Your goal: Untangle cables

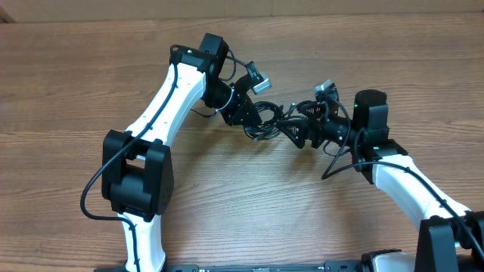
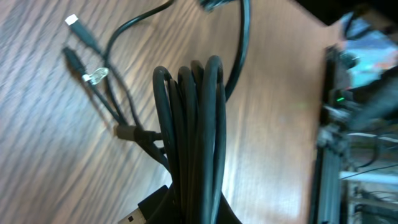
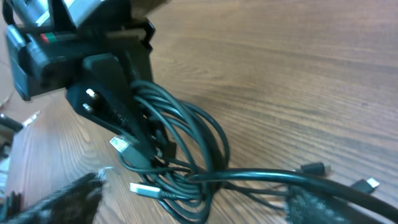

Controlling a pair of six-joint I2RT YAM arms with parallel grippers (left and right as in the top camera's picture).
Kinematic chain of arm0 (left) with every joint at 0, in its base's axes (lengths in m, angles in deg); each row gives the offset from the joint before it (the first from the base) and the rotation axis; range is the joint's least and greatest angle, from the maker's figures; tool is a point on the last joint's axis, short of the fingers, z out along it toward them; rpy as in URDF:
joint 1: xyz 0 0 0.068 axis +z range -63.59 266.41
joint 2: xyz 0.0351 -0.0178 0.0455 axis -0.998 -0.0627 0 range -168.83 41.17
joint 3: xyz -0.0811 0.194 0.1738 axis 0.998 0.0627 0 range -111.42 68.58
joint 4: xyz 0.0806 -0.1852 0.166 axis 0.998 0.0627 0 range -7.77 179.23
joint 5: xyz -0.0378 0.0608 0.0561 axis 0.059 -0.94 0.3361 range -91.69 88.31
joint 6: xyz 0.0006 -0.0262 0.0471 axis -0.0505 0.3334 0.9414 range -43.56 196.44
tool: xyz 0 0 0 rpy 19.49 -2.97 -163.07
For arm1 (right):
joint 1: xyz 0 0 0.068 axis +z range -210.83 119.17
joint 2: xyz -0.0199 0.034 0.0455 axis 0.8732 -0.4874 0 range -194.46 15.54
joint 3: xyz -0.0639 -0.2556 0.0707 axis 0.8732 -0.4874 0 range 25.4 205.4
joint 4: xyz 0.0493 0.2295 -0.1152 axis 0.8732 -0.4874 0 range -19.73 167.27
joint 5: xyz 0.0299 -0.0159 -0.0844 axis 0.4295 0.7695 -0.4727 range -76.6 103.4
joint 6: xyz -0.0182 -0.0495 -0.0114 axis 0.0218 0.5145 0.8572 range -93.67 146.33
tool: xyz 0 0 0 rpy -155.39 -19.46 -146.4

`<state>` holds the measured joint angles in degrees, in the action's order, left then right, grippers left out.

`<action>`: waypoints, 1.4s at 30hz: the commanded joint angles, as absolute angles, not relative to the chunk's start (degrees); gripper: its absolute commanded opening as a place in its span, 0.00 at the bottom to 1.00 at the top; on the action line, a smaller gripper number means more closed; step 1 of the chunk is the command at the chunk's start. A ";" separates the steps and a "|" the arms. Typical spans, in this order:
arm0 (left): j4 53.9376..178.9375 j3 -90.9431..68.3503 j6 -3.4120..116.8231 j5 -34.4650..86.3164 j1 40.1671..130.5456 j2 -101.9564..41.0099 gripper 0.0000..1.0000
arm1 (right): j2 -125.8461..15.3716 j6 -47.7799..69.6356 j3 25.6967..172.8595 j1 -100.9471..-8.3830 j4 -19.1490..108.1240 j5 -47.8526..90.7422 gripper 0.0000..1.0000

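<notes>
A tangle of black cables (image 1: pixel 269 121) hangs over mid-table between both grippers. My left gripper (image 1: pixel 243 110) is shut on the coiled bundle (image 2: pixel 193 137), which fills its view; a USB plug (image 2: pixel 140 212) pokes out beside the jaws. In the right wrist view the left gripper (image 3: pixel 115 109) holds the loops (image 3: pixel 193 140) well above the wood. My right gripper (image 1: pixel 302 130) is open, its padded fingers (image 3: pixel 186 205) spread either side of the lower loops. A thick strand (image 3: pixel 292 178) runs across over the right finger. A silver USB plug (image 3: pixel 144 188) lies between the fingers.
Loose connector ends hang above the wood: a white-tipped plug (image 2: pixel 74 22) and a dark one (image 2: pixel 71 57) at the left wrist view's top left, and two small plugs (image 3: pixel 314 168) (image 3: pixel 368 184) in the right wrist view. The right arm's body (image 2: pixel 354 81) is close by.
</notes>
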<state>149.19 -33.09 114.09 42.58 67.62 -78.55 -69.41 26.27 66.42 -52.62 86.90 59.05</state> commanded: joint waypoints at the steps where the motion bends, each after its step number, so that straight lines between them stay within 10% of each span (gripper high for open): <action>1: 147.24 -34.03 111.62 39.04 67.34 -77.11 0.04 | -69.76 15.63 66.00 -52.42 89.04 54.92 0.74; 3: 146.39 -34.03 110.13 40.59 67.05 -77.11 0.04 | -69.78 2.51 65.98 -52.40 89.63 51.12 0.61; 6: 146.00 -34.03 110.09 43.63 66.35 -77.11 0.04 | -69.80 -15.32 65.98 -52.16 89.63 44.49 0.72; 11: 145.37 -34.03 110.03 43.80 65.15 -77.11 0.04 | -70.15 -31.02 65.98 -49.41 89.94 37.78 0.62; 17: 144.60 -34.03 108.54 43.96 63.79 -77.11 0.04 | -70.53 -39.87 65.98 -45.52 92.19 34.74 0.05; 28: 131.14 -34.01 67.12 -3.76 63.99 -77.35 0.04 | -65.81 -35.80 65.98 -51.62 104.71 46.48 0.04; 33: 128.60 -34.01 54.53 -1.72 65.08 -77.35 0.05 | -65.26 -34.69 65.98 -52.75 89.98 43.53 0.04; 35: 126.74 -34.01 54.60 5.66 65.52 -77.35 0.04 | -65.26 -33.27 65.98 -52.75 83.56 42.24 0.27; 38: 123.64 -34.01 56.39 21.93 66.61 -77.35 0.04 | -65.26 -21.66 65.98 -52.75 78.31 42.44 0.93; 42: 122.35 -34.01 70.14 44.70 69.08 -77.35 0.04 | -65.06 -5.77 65.98 -53.65 74.31 44.38 1.00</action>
